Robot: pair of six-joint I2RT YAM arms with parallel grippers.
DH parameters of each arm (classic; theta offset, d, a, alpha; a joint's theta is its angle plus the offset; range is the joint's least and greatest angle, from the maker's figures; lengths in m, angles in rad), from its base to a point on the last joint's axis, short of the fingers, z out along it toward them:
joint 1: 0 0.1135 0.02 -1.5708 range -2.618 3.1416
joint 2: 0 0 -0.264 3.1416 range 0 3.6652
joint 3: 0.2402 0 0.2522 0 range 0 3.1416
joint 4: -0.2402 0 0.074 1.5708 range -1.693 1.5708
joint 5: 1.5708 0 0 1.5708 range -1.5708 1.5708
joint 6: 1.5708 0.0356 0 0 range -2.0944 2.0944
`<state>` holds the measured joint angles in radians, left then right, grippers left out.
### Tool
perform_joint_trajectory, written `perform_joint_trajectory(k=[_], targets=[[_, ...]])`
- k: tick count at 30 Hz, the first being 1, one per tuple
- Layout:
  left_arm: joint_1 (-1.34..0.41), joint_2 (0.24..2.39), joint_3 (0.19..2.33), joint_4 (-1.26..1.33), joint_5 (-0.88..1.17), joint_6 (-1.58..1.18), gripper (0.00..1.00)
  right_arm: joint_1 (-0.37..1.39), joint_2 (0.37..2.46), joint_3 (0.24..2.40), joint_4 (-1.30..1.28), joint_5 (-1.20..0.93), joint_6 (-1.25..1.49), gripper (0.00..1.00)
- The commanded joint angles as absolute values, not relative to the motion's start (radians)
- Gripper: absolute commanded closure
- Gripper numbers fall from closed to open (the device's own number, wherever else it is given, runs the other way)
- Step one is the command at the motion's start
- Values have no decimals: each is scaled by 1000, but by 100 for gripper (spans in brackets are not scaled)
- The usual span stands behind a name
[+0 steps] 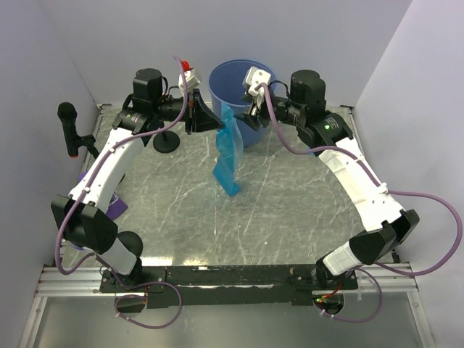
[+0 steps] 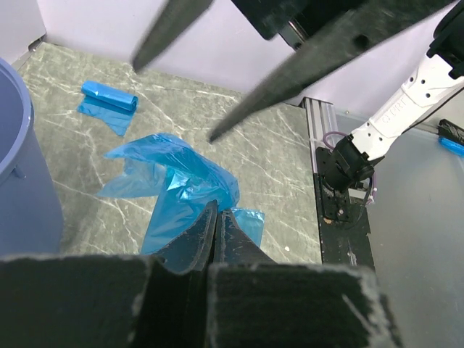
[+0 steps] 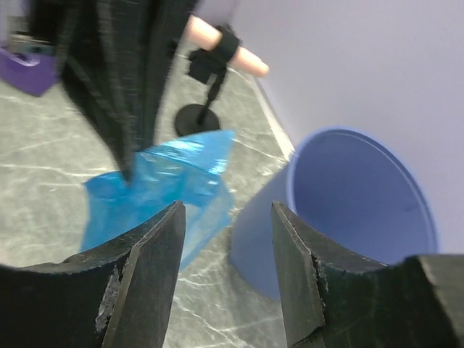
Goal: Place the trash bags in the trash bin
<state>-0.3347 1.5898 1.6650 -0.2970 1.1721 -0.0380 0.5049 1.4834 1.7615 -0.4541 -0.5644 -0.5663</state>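
The trash bag (image 1: 229, 156) hangs just in front of the trash bin (image 1: 221, 87), its lower end touching the desk (image 1: 290, 210). Its top is pinched in the clenched left pincer (image 1: 214, 120). The right pincer (image 1: 251, 117) hovers beside it with jaws apart, grasping nothing, and a rolled bag (image 2: 109, 98) lies on the desk.

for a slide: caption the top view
Left claw holds a blue trash bag hanging beside the trash bin, open right claw close by

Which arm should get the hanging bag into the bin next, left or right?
Left. The left gripper is shut on the top of the trash bag, beside the trash bin. The right gripper is open and holds nothing.
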Motion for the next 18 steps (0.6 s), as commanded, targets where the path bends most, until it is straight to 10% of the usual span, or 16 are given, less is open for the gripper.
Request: perform_joint_trajectory(k=[1,18], targets=[[-337,1565,1693,-268,1178,-38,99,502,1428,1752,-465,-725,-551,43],[-339,1559,1695,-270,1218,-12,99,528,1523,1805,-471,-834,-515,50]])
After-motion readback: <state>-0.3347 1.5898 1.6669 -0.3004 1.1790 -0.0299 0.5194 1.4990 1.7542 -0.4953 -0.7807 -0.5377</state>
